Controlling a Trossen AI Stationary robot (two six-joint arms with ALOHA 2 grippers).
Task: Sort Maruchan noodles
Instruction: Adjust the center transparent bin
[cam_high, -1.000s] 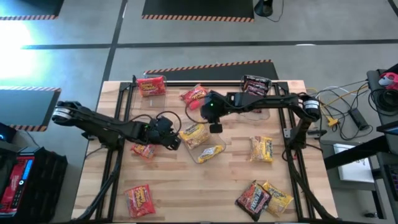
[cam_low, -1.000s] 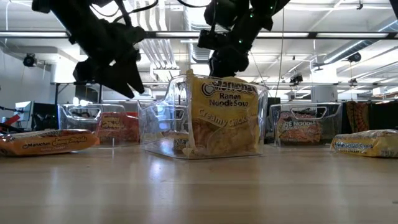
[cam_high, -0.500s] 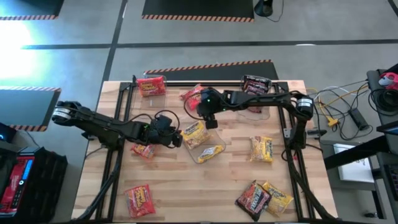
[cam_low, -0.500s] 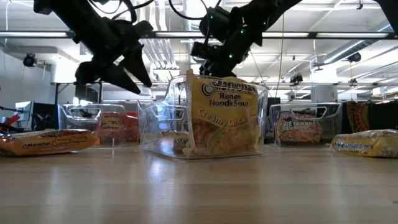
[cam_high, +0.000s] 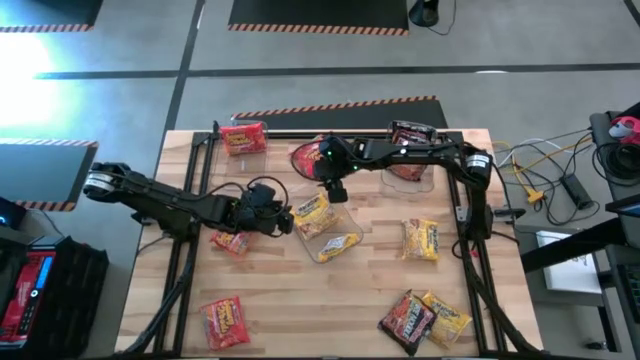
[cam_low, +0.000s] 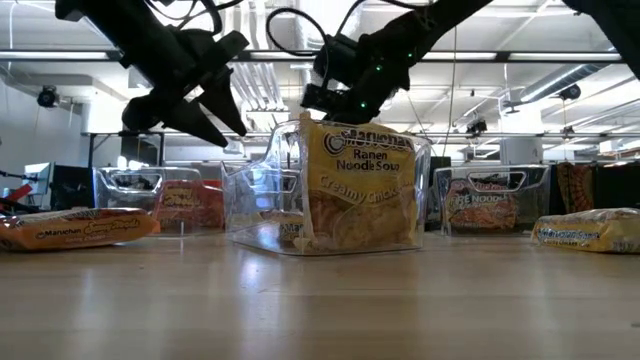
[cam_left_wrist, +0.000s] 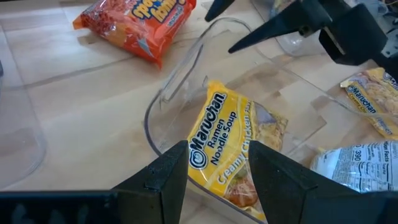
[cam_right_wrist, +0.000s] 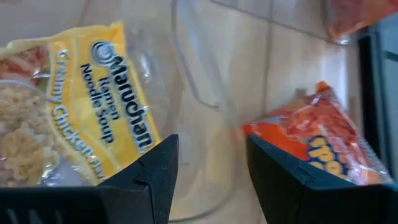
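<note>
We see the right end effector (cam_high: 333, 190) hanging just above the far rim of the clear bin (cam_high: 345, 243) at mid-bench, its two dark fingers (cam_right_wrist: 155, 177) spread apart and holding nothing; between them its wrist view shows bare wood and the bin's curved clear wall, with a yellow creamy chicken packet (cam_right_wrist: 81, 106) to one side and an orange-red packet (cam_right_wrist: 323, 140) to the other. The left end effector (cam_high: 284, 221) hovers just beside the same bin on its left, its jaws likewise parted and empty, framing the yellow packet (cam_left_wrist: 233, 149) that lies face up inside the bin. In the low view we find a second yellow packet (cam_low: 360, 195) leaning upright against the clear wall, both end effectors above it. Moving outward over the bench (cam_high: 380, 290), the second yellow packet (cam_high: 342, 243) stands on edge in the near part of the bin, a red packet (cam_high: 230, 241) lies just under the left arm, and another red packet (cam_high: 305, 153) lies behind the right end effector. Farther off we count a red packet (cam_high: 243, 137) at the far left, a dark packet (cam_high: 410, 132) at the far right, a yellow packet (cam_high: 421, 240) on the right side, a red packet (cam_high: 225, 321) at the near left, and a dark packet (cam_high: 405, 318) touching a yellow one (cam_high: 446, 314) at the near right
</note>
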